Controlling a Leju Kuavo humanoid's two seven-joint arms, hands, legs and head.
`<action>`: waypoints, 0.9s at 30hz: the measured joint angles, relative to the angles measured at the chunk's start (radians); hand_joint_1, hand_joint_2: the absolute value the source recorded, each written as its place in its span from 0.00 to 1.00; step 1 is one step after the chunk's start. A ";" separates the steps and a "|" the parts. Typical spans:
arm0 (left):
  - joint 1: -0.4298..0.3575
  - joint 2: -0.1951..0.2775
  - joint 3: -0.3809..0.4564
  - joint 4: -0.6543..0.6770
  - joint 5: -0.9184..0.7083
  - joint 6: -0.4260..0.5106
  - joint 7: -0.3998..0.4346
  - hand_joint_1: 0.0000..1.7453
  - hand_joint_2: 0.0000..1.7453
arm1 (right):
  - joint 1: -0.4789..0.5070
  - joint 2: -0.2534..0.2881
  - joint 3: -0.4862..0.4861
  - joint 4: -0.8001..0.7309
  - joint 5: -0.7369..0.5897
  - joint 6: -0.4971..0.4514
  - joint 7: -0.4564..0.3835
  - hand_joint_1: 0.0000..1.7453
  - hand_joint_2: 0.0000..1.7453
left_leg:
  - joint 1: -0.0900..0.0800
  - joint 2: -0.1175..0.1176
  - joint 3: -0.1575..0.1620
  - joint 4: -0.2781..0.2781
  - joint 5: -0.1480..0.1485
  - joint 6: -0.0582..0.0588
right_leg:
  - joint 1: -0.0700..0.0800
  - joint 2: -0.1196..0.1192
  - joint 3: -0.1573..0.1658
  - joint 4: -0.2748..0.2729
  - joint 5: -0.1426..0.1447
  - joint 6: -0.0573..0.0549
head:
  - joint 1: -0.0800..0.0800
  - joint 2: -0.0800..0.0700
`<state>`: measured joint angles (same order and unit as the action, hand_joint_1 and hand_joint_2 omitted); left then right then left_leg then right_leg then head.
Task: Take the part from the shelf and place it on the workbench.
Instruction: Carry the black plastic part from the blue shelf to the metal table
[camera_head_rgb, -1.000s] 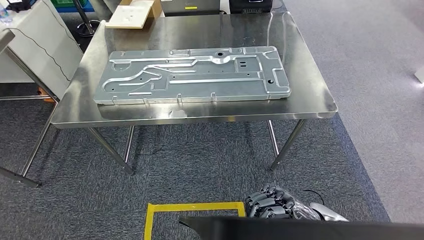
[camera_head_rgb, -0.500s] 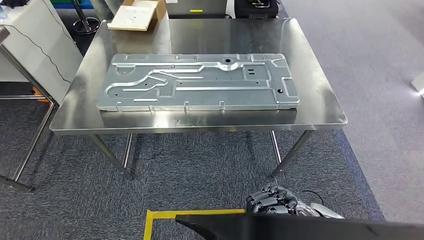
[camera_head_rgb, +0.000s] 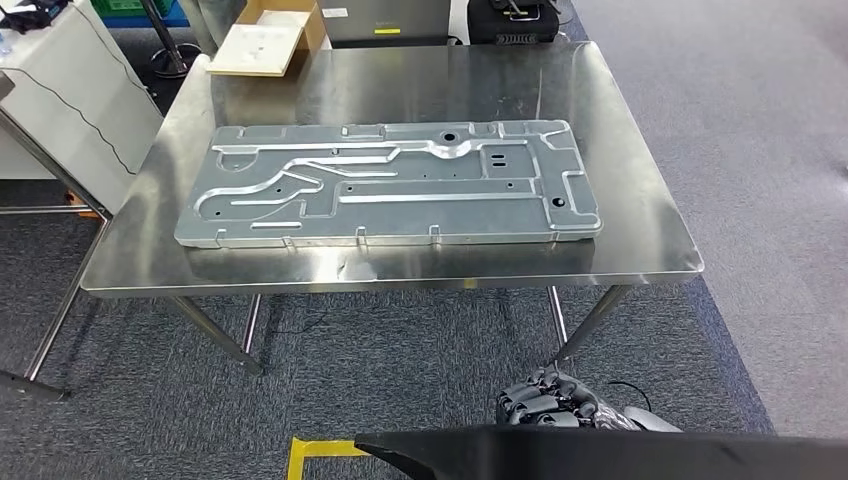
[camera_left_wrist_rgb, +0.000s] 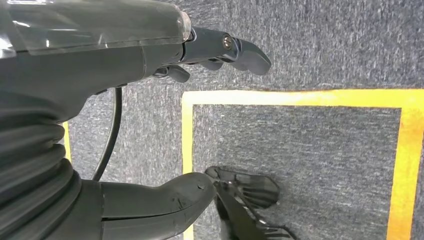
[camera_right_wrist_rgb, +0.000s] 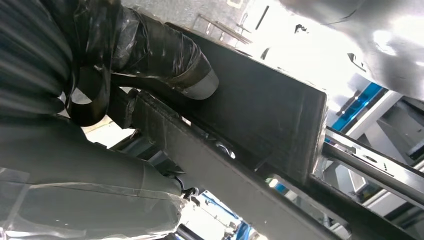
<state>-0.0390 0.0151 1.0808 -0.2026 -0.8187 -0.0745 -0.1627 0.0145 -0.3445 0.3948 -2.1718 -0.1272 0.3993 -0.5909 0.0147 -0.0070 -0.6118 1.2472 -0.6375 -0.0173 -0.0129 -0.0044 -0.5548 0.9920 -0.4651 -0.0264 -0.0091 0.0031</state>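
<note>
A dark flat part (camera_head_rgb: 610, 455) runs along the bottom of the head view. My right hand (camera_head_rgb: 548, 404) grips its upper edge with curled fingers. In the right wrist view the thumb (camera_right_wrist_rgb: 165, 52) presses on the same black part (camera_right_wrist_rgb: 260, 112). Ahead stands the steel workbench (camera_head_rgb: 640, 215), with a large silver stamped metal plate (camera_head_rgb: 390, 185) lying flat across its middle. My left hand (camera_left_wrist_rgb: 100, 65) hangs over the carpet with its fingers (camera_left_wrist_rgb: 235, 47) and thumb apart and nothing between them.
A cardboard box (camera_head_rgb: 270, 35) sits at the workbench's far left corner. A white table (camera_head_rgb: 70, 90) stands to the left and a black case (camera_head_rgb: 515, 20) behind. Yellow floor tape (camera_head_rgb: 315, 450) marks the grey carpet at my feet.
The whole view has shifted: the workbench and its plate now sit lower and larger in the picture. My right hand still holds the dark part at the bottom edge.
</note>
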 joint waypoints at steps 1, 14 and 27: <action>0.002 0.000 0.000 0.000 -0.001 0.000 0.000 0.00 1.00 | 0.000 0.000 0.000 0.000 0.000 0.000 0.000 0.99 1.00 | 0.001 0.000 -0.030 0.028 0.010 -0.002 | 0.000 0.001 0.009 0.000 -0.007 0.001 | 0.000 0.000; 0.002 0.000 0.011 0.000 -0.001 -0.001 -0.005 0.00 1.00 | 0.002 0.000 -0.001 -0.005 0.005 -0.007 -0.001 0.99 1.00 | -0.001 0.004 0.066 -0.262 0.177 0.060 | -0.002 0.003 -0.030 0.187 -0.146 0.056 | 0.000 0.000; -0.002 -0.006 0.033 0.000 -0.004 0.003 -0.020 0.00 1.00 | 0.005 -0.006 -0.055 -0.038 0.079 -0.153 0.004 0.99 1.00 | -0.011 -0.001 0.117 -0.224 0.084 0.023 | 0.002 0.006 -0.031 0.010 0.024 0.010 | 0.000 0.000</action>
<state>-0.0414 0.0089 1.1138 -0.2026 -0.8223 -0.0717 -0.1823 0.0196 -0.3508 0.3397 -2.2099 -0.0482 0.2460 -0.5873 0.0033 -0.0081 -0.4945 1.0236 -0.5533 0.0056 -0.0108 0.0012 -0.5861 1.0016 -0.4407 -0.0166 -0.0087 0.0031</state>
